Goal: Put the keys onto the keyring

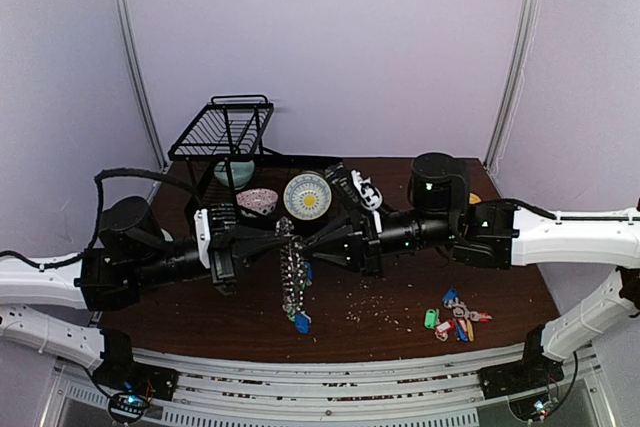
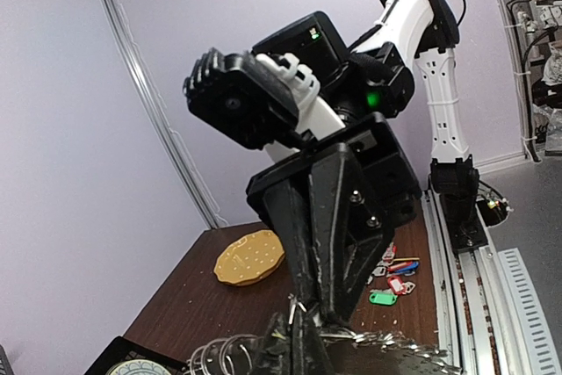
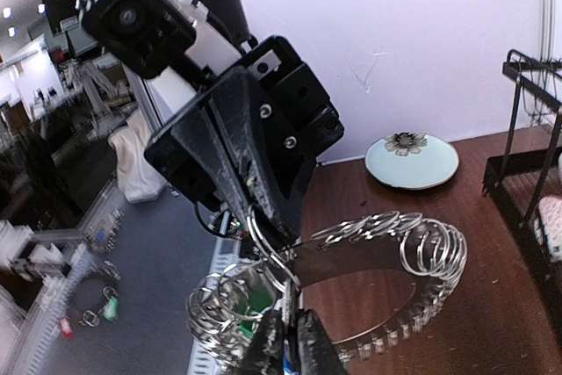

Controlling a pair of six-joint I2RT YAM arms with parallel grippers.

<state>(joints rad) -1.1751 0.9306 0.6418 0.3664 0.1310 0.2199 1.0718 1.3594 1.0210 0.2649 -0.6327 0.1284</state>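
Note:
The dark grey keyring [image 1: 292, 282] hangs on edge above the table's middle, its rim lined with small silver rings and a blue tag [image 1: 301, 323] at the bottom. My left gripper [image 1: 283, 240] is shut on its top rim from the left; it also shows in the left wrist view [image 2: 303, 344]. My right gripper [image 1: 300, 243] meets it from the right. In the right wrist view my right gripper [image 3: 290, 344] is shut on a thin silver piece that looks like a key, hung from a split ring at the keyring's rim [image 3: 369, 256].
A loose bunch of keys with red, green and blue tags [image 1: 455, 317] lies at the front right. A yellow-patterned plate [image 1: 307, 196], a pink bowl [image 1: 257, 202] and a black wire rack [image 1: 222, 132] stand behind the grippers. A yellow biscuit-like disc [image 2: 250, 257] lies at the far right. Crumbs dot the tabletop.

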